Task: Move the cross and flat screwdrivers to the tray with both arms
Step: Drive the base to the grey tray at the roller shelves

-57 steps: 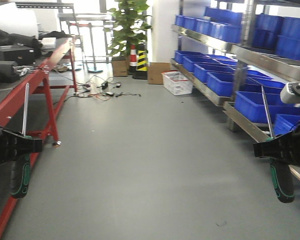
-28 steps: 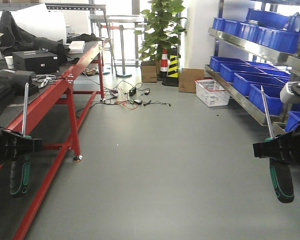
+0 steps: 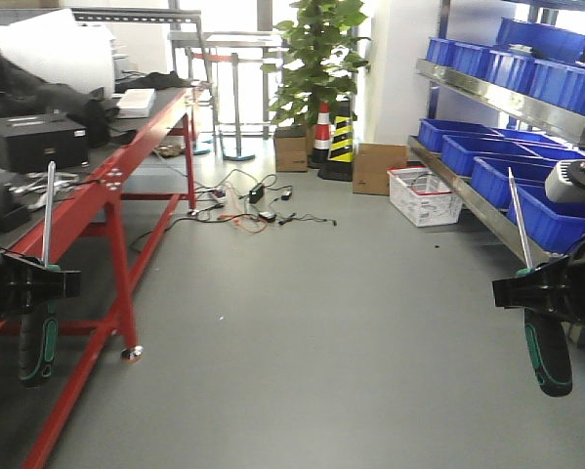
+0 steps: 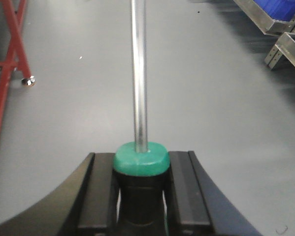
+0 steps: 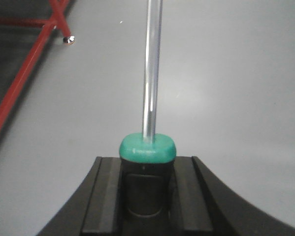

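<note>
Left gripper (image 3: 40,284) is clamped on the left screwdriver (image 3: 36,344), right gripper (image 3: 532,289) on the right screwdriver (image 3: 549,358), shafts up, above the floor (image 3: 321,342). Pickup looks done. No tray is in view, so delivery remains.

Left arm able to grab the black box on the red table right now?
Probably not: left gripper is shut on a screwdriver, and the box sits well ahead along the table.

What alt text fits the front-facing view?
The left gripper clamps the left screwdriver and the right gripper the right screwdriver, both upright, shafts up, handles below. Ahead, grey floor runs between a red workbench and shelved blue bins; no tray in view.
</note>
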